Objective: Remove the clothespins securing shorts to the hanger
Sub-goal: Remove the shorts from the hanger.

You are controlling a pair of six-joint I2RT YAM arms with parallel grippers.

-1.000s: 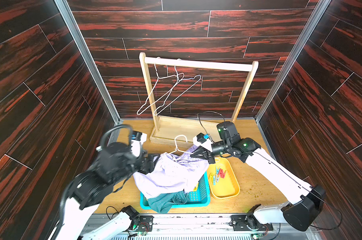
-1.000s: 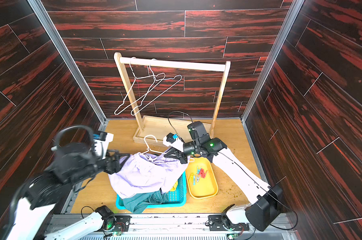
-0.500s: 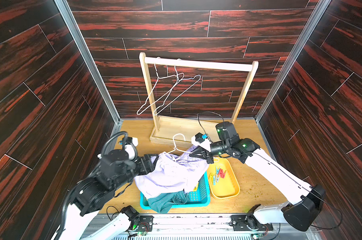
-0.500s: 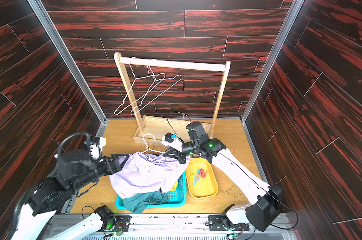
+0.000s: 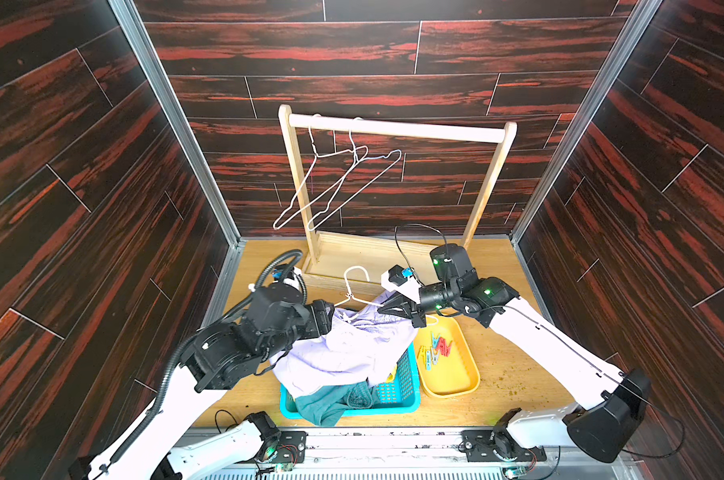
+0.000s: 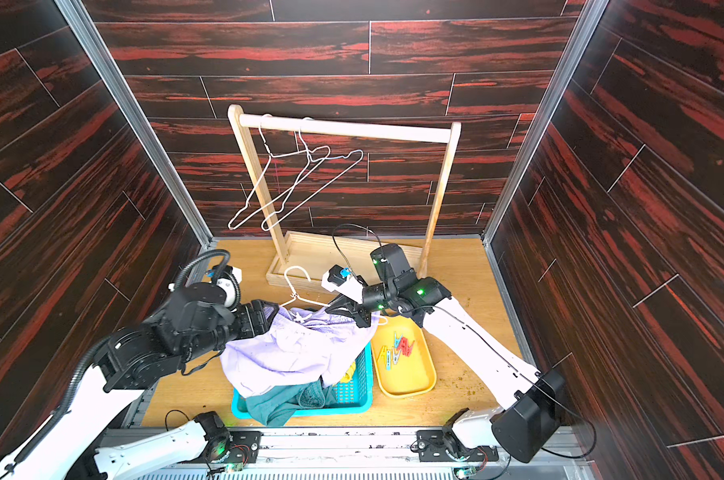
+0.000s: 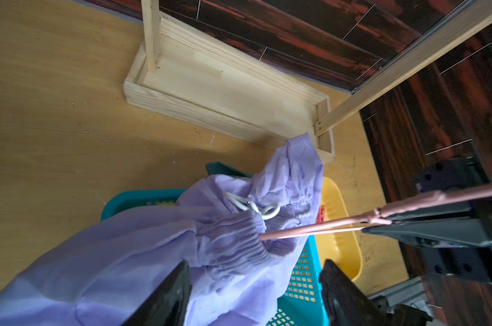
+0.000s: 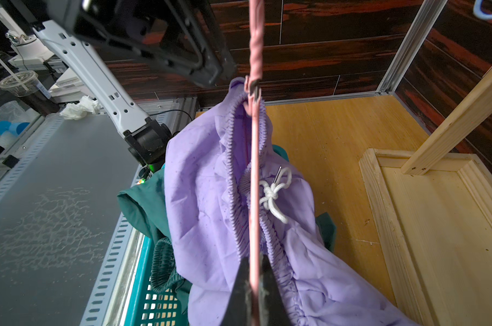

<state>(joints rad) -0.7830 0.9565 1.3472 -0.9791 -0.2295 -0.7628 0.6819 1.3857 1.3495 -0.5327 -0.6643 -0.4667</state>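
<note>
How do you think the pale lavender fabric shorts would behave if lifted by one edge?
Probably floppy: the pale lavender fabric shorts sag in folds over the teal plastic basket. Likely light, as the thin pink wire hanger through their waistband looks straight. The white drawstring might snag.

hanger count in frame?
3. Two bare hangers hang on the rack rail; the third hanger, carrying the lavender shorts, is in the shut right gripper.

Teal basket (image 5: 385,406) sits beside yellow tray (image 5: 451,374), before wooden rack (image 5: 393,129).
</note>
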